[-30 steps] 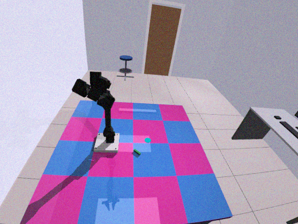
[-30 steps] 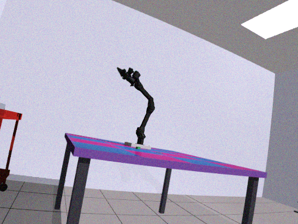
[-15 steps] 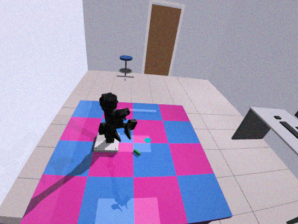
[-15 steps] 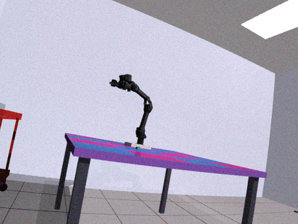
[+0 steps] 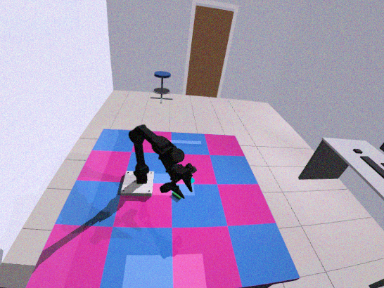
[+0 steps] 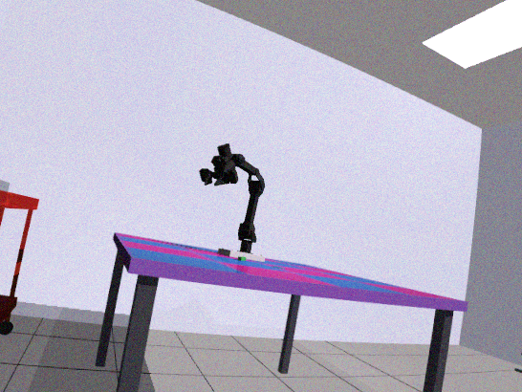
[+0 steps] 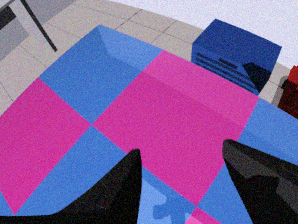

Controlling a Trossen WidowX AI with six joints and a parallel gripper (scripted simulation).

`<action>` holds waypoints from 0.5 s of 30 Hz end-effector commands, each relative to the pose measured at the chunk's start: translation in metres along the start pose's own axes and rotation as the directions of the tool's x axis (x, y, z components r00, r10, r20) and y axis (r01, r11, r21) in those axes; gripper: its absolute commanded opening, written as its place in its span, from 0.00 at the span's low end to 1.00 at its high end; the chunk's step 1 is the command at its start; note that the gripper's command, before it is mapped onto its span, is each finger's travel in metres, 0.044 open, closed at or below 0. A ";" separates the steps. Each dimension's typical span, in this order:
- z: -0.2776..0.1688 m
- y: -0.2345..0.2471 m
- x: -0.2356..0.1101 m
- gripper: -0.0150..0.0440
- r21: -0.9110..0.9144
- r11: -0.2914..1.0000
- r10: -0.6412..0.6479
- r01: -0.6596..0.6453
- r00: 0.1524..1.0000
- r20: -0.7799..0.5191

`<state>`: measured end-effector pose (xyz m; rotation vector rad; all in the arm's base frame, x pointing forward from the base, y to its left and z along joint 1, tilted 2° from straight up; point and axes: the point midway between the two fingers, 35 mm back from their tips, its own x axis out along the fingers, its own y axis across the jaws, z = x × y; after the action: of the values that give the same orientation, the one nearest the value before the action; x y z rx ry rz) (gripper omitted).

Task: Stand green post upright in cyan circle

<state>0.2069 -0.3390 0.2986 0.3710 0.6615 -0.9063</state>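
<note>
Pincer [image 7: 180, 189] half-open, empty — above table [image 7: 166, 116] mid-field

Green post [image 5: 176, 195] lies flat near the cyan circle [image 5: 193, 180].

Pale walls and a beige tiled floor [image 5: 267, 119] are seen; a brown door [image 5: 209, 50] is set in the far wall; a blue stool [image 5: 162, 74] is placed beside it; a grey desk [image 5: 342, 154] is seen at right; a red cart [image 6: 18, 202] and a ceiling light panel [image 6: 473, 35] are shown in the exterior view.
</note>
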 end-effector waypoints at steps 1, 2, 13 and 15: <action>-0.044 0.035 0.021 0.65 0.017 0.999 0.048 -0.046 0.983 -0.179; -0.054 0.042 0.024 0.65 0.018 0.998 0.057 -0.054 0.974 -0.217; -0.167 0.110 0.029 0.65 -0.024 0.997 0.047 -0.077 0.796 -0.603; -0.187 0.118 0.024 0.65 -0.046 0.996 0.024 -0.072 0.750 -0.660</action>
<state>0.2505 -0.2128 0.1692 0.6324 1.1899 -0.7029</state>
